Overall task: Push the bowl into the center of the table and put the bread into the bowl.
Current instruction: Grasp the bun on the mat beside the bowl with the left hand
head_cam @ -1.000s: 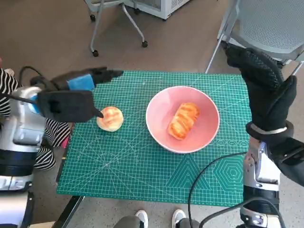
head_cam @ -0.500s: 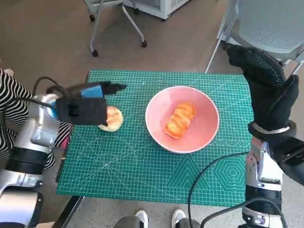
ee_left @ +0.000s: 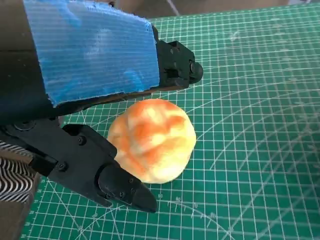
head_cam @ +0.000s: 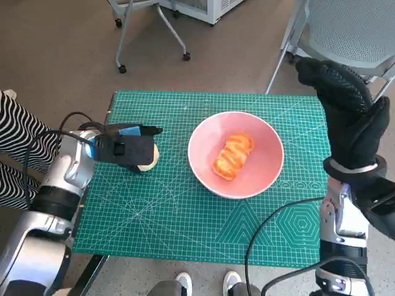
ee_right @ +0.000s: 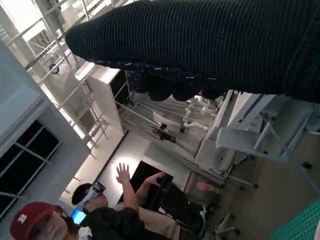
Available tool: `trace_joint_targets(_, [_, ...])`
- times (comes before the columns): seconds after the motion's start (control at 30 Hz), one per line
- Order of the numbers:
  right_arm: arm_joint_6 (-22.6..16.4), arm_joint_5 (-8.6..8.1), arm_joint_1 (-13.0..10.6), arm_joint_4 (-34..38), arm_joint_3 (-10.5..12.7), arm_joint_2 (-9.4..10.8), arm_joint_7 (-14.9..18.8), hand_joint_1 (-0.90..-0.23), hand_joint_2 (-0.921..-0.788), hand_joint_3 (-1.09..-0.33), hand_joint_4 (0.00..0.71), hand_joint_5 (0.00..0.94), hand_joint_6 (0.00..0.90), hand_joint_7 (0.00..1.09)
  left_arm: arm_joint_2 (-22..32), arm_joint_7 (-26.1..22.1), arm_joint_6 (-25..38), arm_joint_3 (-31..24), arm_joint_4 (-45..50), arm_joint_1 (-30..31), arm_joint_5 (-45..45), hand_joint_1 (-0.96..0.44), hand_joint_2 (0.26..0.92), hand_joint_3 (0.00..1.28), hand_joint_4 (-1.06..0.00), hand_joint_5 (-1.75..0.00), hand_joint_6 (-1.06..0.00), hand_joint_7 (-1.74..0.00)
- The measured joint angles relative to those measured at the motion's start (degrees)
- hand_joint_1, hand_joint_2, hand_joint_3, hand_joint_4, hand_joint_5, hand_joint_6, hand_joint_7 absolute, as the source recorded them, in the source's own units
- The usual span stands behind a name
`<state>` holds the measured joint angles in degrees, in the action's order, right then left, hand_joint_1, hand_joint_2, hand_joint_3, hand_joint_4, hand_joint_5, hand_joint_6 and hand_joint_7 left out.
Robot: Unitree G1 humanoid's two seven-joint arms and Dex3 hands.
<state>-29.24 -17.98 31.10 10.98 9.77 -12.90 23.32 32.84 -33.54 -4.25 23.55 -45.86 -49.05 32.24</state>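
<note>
A pink bowl (head_cam: 271, 161) sits near the middle of the green mat (head_cam: 185, 228), with a long golden bread (head_cam: 233, 156) lying in it. A round bun (head_cam: 150, 160) rests on the mat to the bowl's left, mostly covered by my left hand (head_cam: 126, 148). In the left wrist view the bun (ee_left: 152, 140) lies between the hand's fingers (ee_left: 175, 65) and the thumb, both close against it, still resting on the mat. My left hand (ee_left: 90, 65) takes up the left part of that view. My right hand (head_cam: 345, 117) hangs raised over the table's right edge, holding nothing; its glove (ee_right: 200, 45) shows as a dark band.
A grey chair (head_cam: 352, 31) stands behind the table's far right corner and a wheeled frame (head_cam: 148, 24) behind the far left. A person in striped clothing (head_cam: 18, 142) sits at the left; shoes (head_cam: 203, 282) show at the near edge. A black cable (head_cam: 265, 231) crosses the mat's right front.
My left hand has swung in from the left and come down around the bun, which it now straddles. Bowl, long bread and right hand have stayed put.
</note>
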Motion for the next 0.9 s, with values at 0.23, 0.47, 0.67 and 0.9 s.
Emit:
trace_joint_targets(0.23, [0.6,-0.15,0.0,-0.2,0.1,0.0,0.1,-0.647,-0.921,-0.613,0.123,0.000,-0.001,0.56,-2.1,3.7,-1.3,2.1,-6.2,-0.7,2.1,-0.15,0.730,0.01,-0.12,-0.02,-0.29,-0.04])
trace_joint_targets(0.47, [1.0,-0.29,0.0,-1.2,0.1,-0.1,0.1,-0.643,-0.921,-0.612,0.124,0.001,-0.001,0.57,-3.9,10.9,-2.7,3.9,-12.1,-2.3,4.5,-0.02,0.821,0.04,-0.45,-0.08,-0.55,-0.13])
trace_joint_targets(0.67, [1.2,-0.31,0.0,-1.7,0.1,-0.1,0.1,-0.644,-0.921,-0.611,0.124,0.001,-0.001,0.57,-4.0,17.9,-5.1,4.9,-14.9,-2.8,6.1,0.00,0.900,0.08,-0.67,-0.98,-0.60,-0.84])
trace_joint_targets(0.9, [1.4,-0.51,0.0,-1.8,0.2,-0.1,0.3,-0.647,-0.921,-0.612,0.123,0.000,-0.001,0.59,-3.5,19.6,-7.8,5.0,-15.6,-3.0,6.1,0.00,0.905,0.06,-0.69,-1.24,-0.70,-0.98])
